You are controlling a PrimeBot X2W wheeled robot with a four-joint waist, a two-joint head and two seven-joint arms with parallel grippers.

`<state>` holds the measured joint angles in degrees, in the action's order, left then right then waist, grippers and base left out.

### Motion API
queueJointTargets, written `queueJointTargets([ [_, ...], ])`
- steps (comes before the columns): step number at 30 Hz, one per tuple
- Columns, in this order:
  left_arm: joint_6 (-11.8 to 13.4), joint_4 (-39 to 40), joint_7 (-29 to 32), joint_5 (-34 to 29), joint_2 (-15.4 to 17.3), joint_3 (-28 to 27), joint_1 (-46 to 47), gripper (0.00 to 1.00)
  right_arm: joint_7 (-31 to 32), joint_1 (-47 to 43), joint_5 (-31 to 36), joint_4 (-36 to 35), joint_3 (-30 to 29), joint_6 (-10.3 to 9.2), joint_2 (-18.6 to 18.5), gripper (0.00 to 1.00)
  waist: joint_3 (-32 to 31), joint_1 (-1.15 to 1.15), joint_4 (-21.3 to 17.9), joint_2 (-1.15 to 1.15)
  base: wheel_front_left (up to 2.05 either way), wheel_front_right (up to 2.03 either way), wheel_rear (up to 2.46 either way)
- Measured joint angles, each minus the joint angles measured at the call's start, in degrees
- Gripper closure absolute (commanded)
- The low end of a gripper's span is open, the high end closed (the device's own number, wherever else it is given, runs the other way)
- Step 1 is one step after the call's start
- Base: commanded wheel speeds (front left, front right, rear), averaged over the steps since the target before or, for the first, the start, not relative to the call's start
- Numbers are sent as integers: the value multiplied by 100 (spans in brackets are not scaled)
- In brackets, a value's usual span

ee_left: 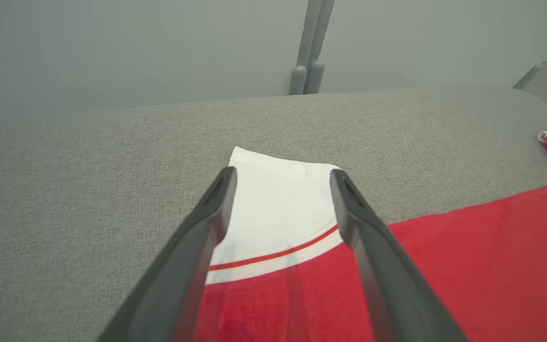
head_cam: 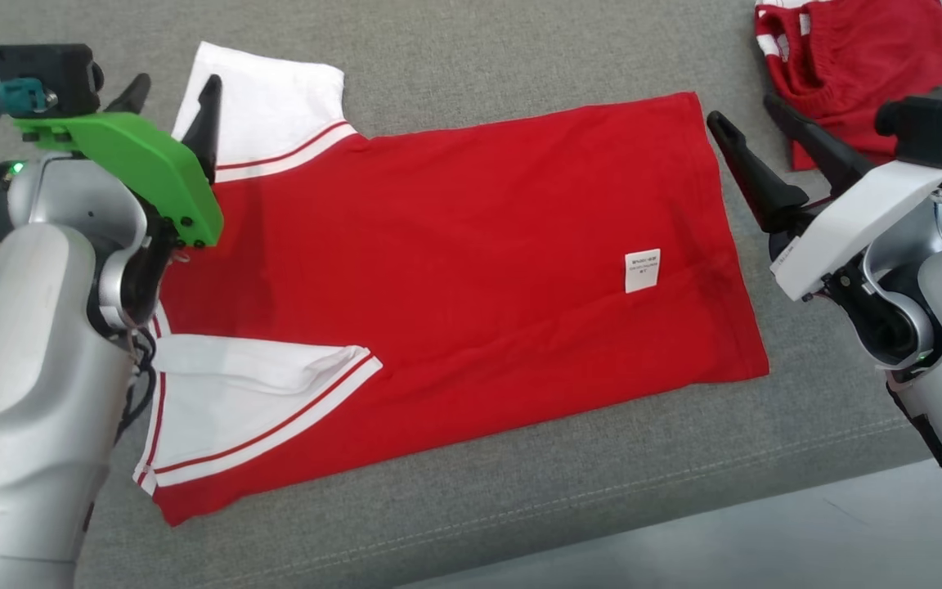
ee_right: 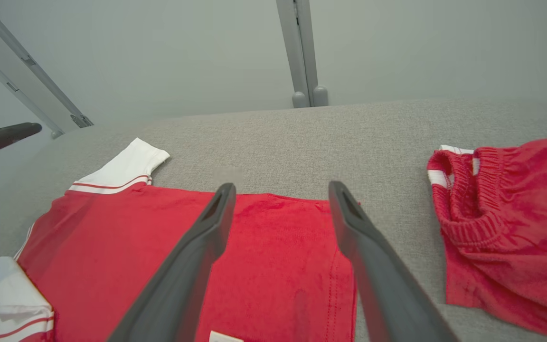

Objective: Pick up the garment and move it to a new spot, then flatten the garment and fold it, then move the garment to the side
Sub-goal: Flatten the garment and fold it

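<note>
The shirt (head_cam: 455,270) is bright red with white sleeves (head_cam: 266,106). Where each sleeve meets the red there is a white band crossed by one thin red stripe. A small white label (head_cam: 642,271) on the red carries tiny dark print, too small to read. The shorts (head_cam: 863,65) are the same red, with white stripes near the waistband. The cushion (head_cam: 520,65) is a speckled grey weave. The left gripper (head_cam: 178,79) has dark fingers and a green cover (head_cam: 144,164). The right gripper (head_cam: 741,108) has dark fingers and a white cover (head_cam: 855,221). The arms (head_cam: 21,368) are silver-grey and the floor (head_cam: 765,540) is pale grey.
</note>
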<state>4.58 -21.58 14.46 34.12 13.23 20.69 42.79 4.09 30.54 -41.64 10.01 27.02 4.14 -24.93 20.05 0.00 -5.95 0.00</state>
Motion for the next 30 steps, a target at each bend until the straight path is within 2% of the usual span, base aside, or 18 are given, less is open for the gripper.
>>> queueJointTargets([
  [8, 51, -668, 313, -314, 227, -33, 644, 0, 51, 114, 0, -104, 26, 5, 74, 0, 451, 0, -324, 0, 0, 0, 0],
  [19, 101, -1311, 397, -526, 321, -122, 1328, 0, 24, 219, -9, -153, -2, 5, 165, 0, 965, 0, -743, 0, 0, 0, 0],
  [30, 126, -1895, 202, -657, 361, -198, 1513, 0, -103, 240, -10, -137, -44, 5, 178, 0, 1191, 0, -867, 0, 0, 0, 0],
])
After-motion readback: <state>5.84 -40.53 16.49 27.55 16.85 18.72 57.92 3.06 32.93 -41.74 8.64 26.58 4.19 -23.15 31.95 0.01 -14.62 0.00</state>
